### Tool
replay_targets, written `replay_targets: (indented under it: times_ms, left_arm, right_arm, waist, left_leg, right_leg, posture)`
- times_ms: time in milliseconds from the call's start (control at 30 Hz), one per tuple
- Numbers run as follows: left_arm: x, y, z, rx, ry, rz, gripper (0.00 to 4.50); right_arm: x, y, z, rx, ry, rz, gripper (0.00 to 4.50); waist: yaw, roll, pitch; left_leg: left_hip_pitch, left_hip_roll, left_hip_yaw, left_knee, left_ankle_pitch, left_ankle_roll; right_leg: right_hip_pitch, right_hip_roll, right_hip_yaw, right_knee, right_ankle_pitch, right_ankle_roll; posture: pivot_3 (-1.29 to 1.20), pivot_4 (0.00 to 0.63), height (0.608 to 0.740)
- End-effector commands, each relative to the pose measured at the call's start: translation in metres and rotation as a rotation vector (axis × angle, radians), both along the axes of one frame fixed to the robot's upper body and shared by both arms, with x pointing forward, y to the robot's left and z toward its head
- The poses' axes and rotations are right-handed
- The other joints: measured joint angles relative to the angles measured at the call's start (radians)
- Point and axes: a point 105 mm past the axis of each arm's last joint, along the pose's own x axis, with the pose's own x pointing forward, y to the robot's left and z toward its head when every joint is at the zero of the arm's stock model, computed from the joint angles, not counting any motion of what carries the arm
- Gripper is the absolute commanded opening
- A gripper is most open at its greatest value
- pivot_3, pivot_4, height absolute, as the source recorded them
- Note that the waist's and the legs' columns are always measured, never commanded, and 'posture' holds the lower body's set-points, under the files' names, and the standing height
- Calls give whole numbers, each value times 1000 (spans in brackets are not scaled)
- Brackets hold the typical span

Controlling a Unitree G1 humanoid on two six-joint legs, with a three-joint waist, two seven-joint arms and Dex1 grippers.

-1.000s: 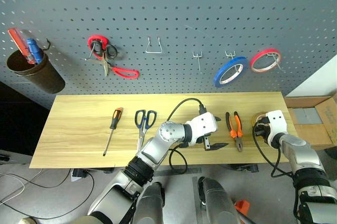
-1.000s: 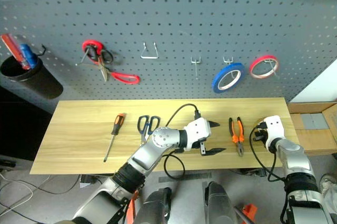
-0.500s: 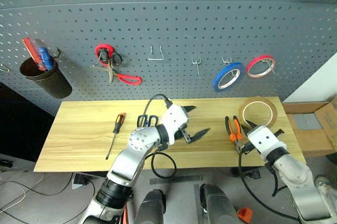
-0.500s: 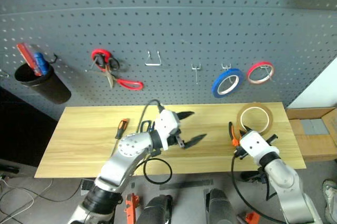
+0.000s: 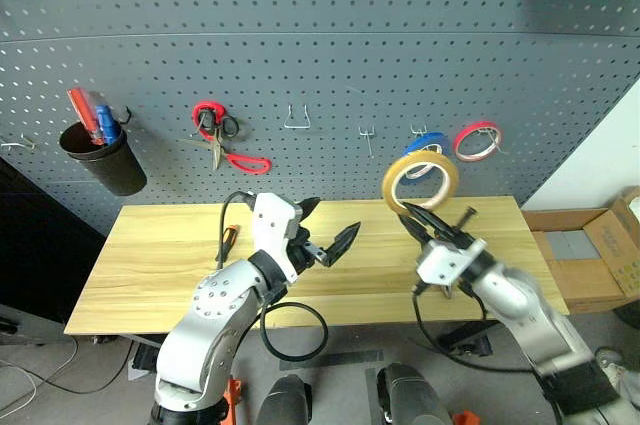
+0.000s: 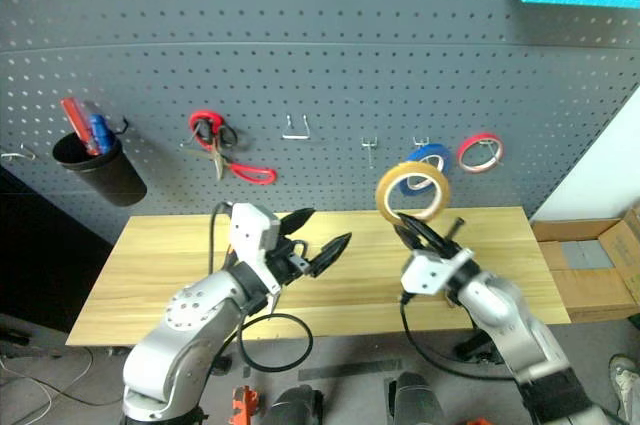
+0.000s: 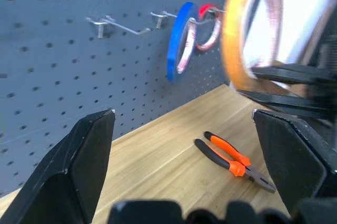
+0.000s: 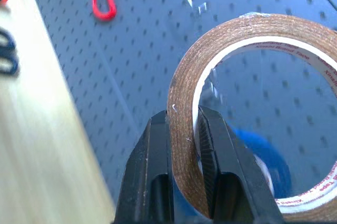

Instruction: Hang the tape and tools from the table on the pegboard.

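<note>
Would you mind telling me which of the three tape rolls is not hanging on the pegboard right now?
The yellow tape roll: the right gripper holds it up by its rim, while the blue roll and red roll hang on pegboard hooks.

Table [image 5: 150,265] with pliers [image 7: 232,161], screwdriver [image 5: 223,242]

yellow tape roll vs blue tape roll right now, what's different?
The yellow tape roll is pinched at its rim by the shut right tool and held up off the table; the blue tape roll hangs on a pegboard hook. The yellow one sits in front of the blue one in the head views, partly hiding it. Both are thin rings with wide holes.
</note>
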Motion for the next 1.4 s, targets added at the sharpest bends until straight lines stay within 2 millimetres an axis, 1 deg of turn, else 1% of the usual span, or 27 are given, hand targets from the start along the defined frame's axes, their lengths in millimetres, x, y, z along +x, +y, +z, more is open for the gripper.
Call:
replay_targets:
  times_ms: [33,200,300,433,500,600,667,733,800,900,933,967,1100,1133,1233,1333,1367,1400]
  left_arm:
    - [1,5,13,-9,-44,13,4500]
    - [8,10,13,35,-59,28,4500]
    - [9,11,13,40,-63,32,4500]
    - [10,10,13,43,-68,29,4500]
    - [12,10,14,47,-74,27,4500]
    - [14,9,14,50,-76,26,4500]
    - [14,8,13,49,-75,23,4500]
    - [14,5,14,43,-75,16,4500]
    - [14,3,14,41,-75,10,4500]
    - [14,1,14,42,-80,9,4500]
    - [14,0,14,42,-81,8,4500]
    - [14,-1,14,40,-82,5,4500]
    - [13,-4,13,40,-80,-11,4500]
    - [12,-5,11,44,-74,-18,4500]
    - [6,-8,1,82,-52,-54,4500]
    - [-3,-13,-11,117,-20,-111,4500]
    - [-6,-14,-17,137,-4,-134,4500]
    - [-10,-13,-29,179,16,-152,4500]
  right_arm:
    - [12,14,12,30,-48,68,128]
    - [36,17,18,27,-60,79,128]
    - [45,16,18,28,-45,74,128]
    - [53,11,11,28,8,51,128]
    - [57,9,4,48,81,42,128]
    - [57,12,-10,50,198,54,128]
    - [54,15,-21,4,238,62,128]
    - [49,15,-28,-2,267,72,835]
    - [47,15,-29,4,274,72,1332]
    - [46,10,-30,16,288,47,2282]
    - [46,7,-32,21,296,38,2715]
    - [43,4,-35,17,306,32,2940]
    - [28,-7,-50,29,363,9,4294]
    - [24,-10,-52,42,376,-4,4483]
    - [14,-19,-60,106,462,-66,4483]
    - [6,-38,-74,186,643,-217,4483]
    - [6,-44,-77,215,711,-276,4483]
    - [8,-51,-79,277,792,-356,4483]
  waist:
    - [11,0,-1]
    - [29,-1,-2]
    - [36,-2,-2]
    - [38,-2,-2]
    - [38,-1,-2]
    - [38,-1,-2]
    - [38,-1,-3]
    - [38,-1,-3]
    - [38,-1,-3]
    - [39,-1,-3]
    - [39,-1,-3]
    - [39,-1,-3]
    - [41,-1,-3]
    - [41,-1,-3]
    - [40,-1,-2]
    - [38,-1,-2]
    - [38,-1,-1]
    - [33,0,0]
  left_leg:
    - [0,0,0,0,1,-3]
    - [-1,-1,0,0,2,-4]
    - [-2,-1,0,0,2,-4]
    - [-2,-1,0,-1,2,-4]
    - [-2,-1,0,-1,2,-4]
    - [-2,-1,0,-1,2,-4]
    - [-1,0,0,-1,2,-4]
    - [-1,-1,0,-1,2,-4]
    - [-1,-1,0,-1,2,-4]
    - [-1,-1,0,0,2,-4]
    - [-1,-1,0,0,2,-4]
    - [-1,-1,0,0,2,-4]
    - [-1,-1,0,0,2,-4]
    - [-1,-1,0,0,2,-4]
    - [-1,-1,0,0,1,-2]
    - [-1,0,0,0,-1,1]
    - [-1,0,0,0,-1,1]
    - [0,0,0,0,-1,1]
  right_leg:
    - [0,0,0,0,0,0]
    - [0,-1,0,-1,0,0]
    - [-1,-1,0,-2,0,0]
    - [-1,-1,0,-1,0,-1]
    - [-1,-1,0,-1,0,-1]
    - [-1,-1,0,-1,1,-1]
    - [-1,-1,0,0,1,-1]
    - [-1,-1,0,0,1,-1]
    - [-1,-1,0,0,1,-1]
    - [-1,-1,0,0,1,-1]
    - [-1,-1,0,0,1,-1]
    - [-1,-1,0,1,1,-1]
    - [-1,-1,0,1,1,-1]
    - [-1,-1,0,1,1,-1]
    - [-1,-1,0,1,1,-1]
    - [-1,-1,1,1,1,-1]
    - [-1,-1,0,1,1,-1]
    - [-1,0,0,1,0,-1]
  posture:
    - [40,104,740]
    - [57,102,740]
    - [68,105,740]
    - [71,106,740]
    - [72,112,740]
    - [72,116,740]
    - [70,117,740]
    - [70,117,740]
    - [70,118,740]
    - [67,121,740]
    - [68,123,740]
    - [66,122,740]
    - [60,131,740]
    - [58,135,740]
    - [49,149,740]
    - [35,183,740]
    - [32,191,740]
    - [26,202,740]
